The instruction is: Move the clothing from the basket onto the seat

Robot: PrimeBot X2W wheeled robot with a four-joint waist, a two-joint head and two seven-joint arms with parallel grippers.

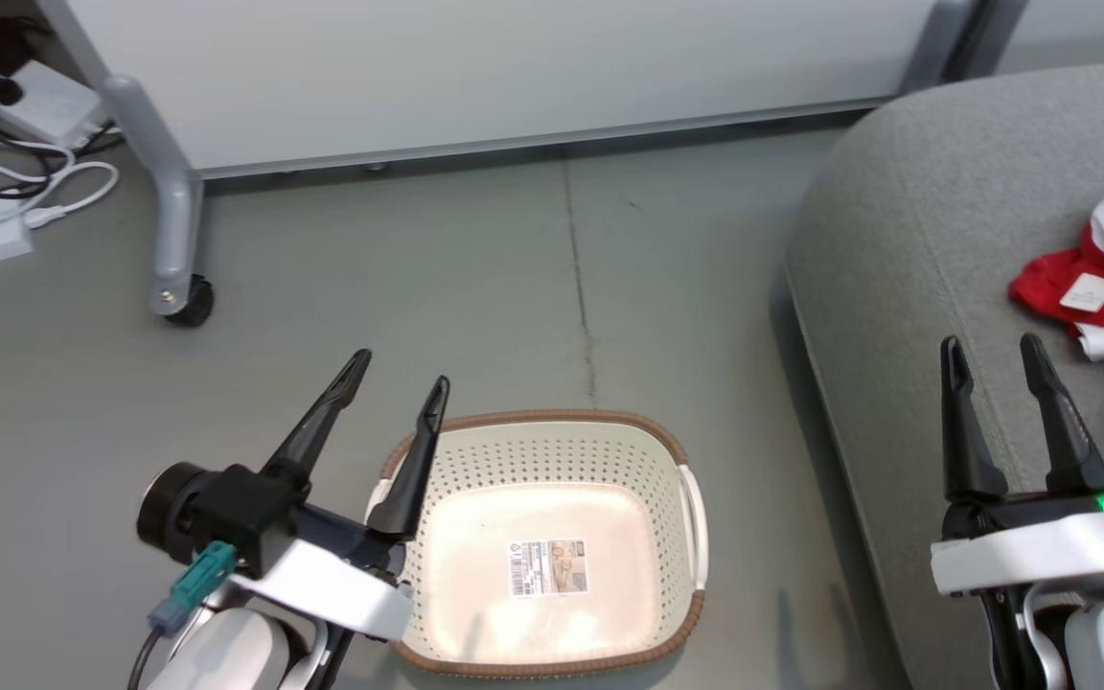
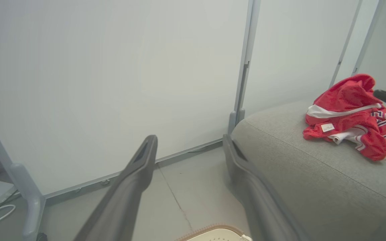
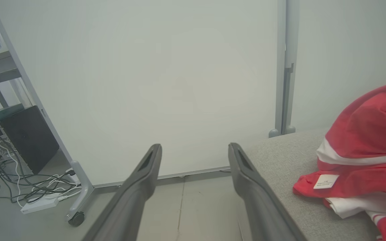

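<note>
**Head view.** L gripper (image 1: 400, 370) hangs over the left rim of the basket (image 1: 552, 418), jaws spread wide, nothing btwn them. R gripper (image 1: 990, 343) sits above the left part of the seat (image 1: 897, 240), jaws equally wide, nothing held. The basket stands on the floor (image 1: 514, 268) w/ no garment in it and its base label fully exposed. The clothing (image 1: 1103, 287) lies heaped on the seat, just right of my R gripper, not touching it. Judgement: transfer looks complete, and both grippers are open because nothing is left to lift.

**Left wrist view.** My fingers (image 2: 139, 174) frame the floor and the seat corner, w/ the basket rim at the bottom edge. The clothing sits well back on the cushion, numerals showing, nothing overhanging. Slip risk looks low.

**Right wrist view.** Fingers apart. The clothing is near on the right, white tag up, no contact.
</note>
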